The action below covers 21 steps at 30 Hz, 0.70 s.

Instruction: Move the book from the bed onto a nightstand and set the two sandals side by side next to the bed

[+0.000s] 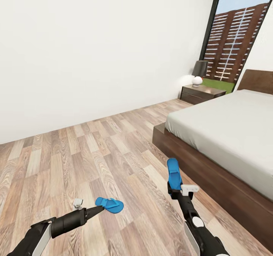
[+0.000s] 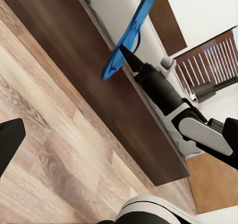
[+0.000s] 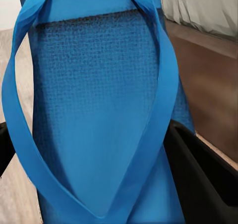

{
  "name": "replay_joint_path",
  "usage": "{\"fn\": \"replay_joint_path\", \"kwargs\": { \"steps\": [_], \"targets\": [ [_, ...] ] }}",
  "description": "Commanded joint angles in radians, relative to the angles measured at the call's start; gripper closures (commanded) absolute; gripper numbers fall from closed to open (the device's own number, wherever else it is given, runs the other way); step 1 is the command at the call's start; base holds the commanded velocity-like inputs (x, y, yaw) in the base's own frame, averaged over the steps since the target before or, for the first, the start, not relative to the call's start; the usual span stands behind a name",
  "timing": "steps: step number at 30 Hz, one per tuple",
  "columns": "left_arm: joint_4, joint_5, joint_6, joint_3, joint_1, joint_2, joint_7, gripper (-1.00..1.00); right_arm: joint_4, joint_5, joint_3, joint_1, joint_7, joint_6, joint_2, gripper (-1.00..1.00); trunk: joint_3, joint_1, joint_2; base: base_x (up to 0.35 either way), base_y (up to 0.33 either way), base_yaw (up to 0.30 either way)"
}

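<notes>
Right gripper clamps one woven-textured blue sandal (thin straps); left gripper, open and empty, is clear of the other sandal.

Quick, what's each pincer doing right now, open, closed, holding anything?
Left pincer: open and empty, in the air.
Right pincer: closed on the other sandal, held up beside the bed.

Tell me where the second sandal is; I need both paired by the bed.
In the head view it lies flat on the wood floor at lower left: the second sandal, apart from the one in the right gripper.
</notes>
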Motion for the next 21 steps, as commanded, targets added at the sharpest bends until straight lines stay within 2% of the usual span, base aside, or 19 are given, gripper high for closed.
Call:
{"fn": "replay_joint_path", "kwargs": {
  "steps": [1, 7, 13, 21],
  "targets": [
    [0.0, 0.003, 0.01, 0.0, 0.0, 0.0, -0.003, -1.0, 0.001, -0.003, -0.001, 0.0, 0.001, -0.004, 0.0, 1.0, 0.003, -0.001, 0.0, 0.0, 0.0, 0.0],
    [0.0, 0.003, 0.01, 0.0, 0.0, 0.0, -0.003, -1.0, 0.0, -0.003, -0.002, 0.0, 0.006, -0.018, 0.0, 1.0, 0.026, -0.003, 0.001, 0.0, 0.0, 0.0],
    [0.0, 0.003, 0.01, 0.0, 0.0, 0.0, -0.003, -1.0, 0.002, -0.003, -0.002, 0.001, 0.007, -0.145, 0.0, 1.0, 0.05, -0.006, 0.003, 0.0, 0.0, 0.0],
    [0.0, 0.003, 0.01, 0.0, 0.0, 0.0, -0.003, -1.0, 0.001, -0.004, -0.001, 0.001, 0.012, -0.155, 0.0, 1.0, 0.08, -0.01, 0.005, 0.0, 0.0, 0.0]
  ]
}}
